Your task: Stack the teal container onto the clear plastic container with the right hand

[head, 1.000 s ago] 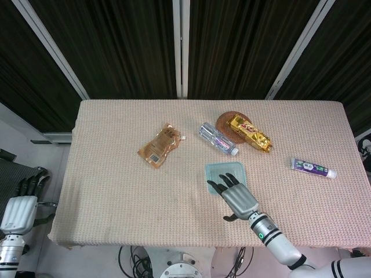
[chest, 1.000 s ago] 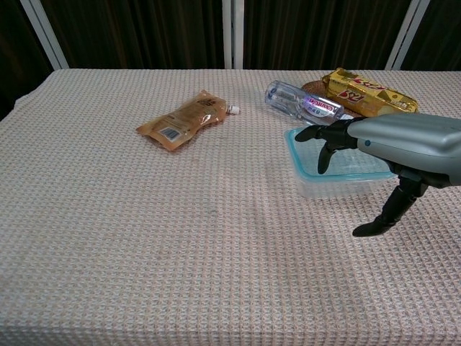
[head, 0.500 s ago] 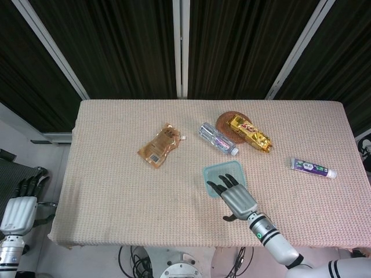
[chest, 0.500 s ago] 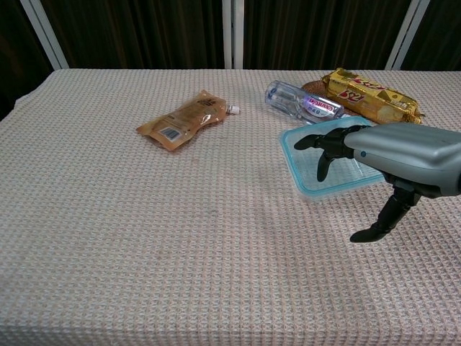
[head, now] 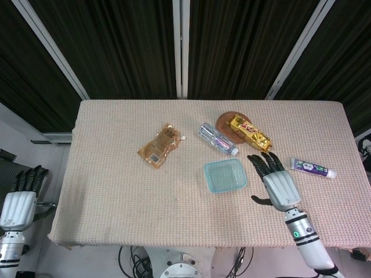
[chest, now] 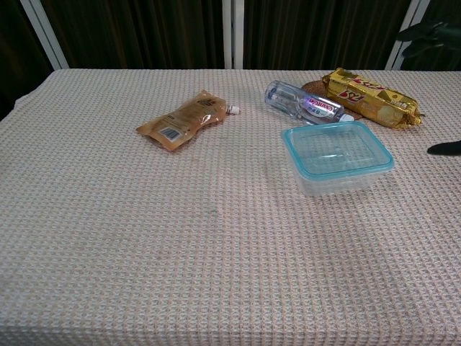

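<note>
Seemingly stacked, the teal container [chest: 337, 149] tops clear plastic; the right robot hand [head: 277, 184] hovers spread, empty.

Lab: curtained booth [head: 133, 46], test table [head: 116, 191]

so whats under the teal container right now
The clear plastic container sits directly beneath the teal container, resting on the table. Only its side walls show; its inside is mostly covered.

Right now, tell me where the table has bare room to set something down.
The whole near strip of the table in front of the brown pouch and the teal container is bare, as is the far left corner. It is crowded between the water bottle, gold snack bar and container.
</note>
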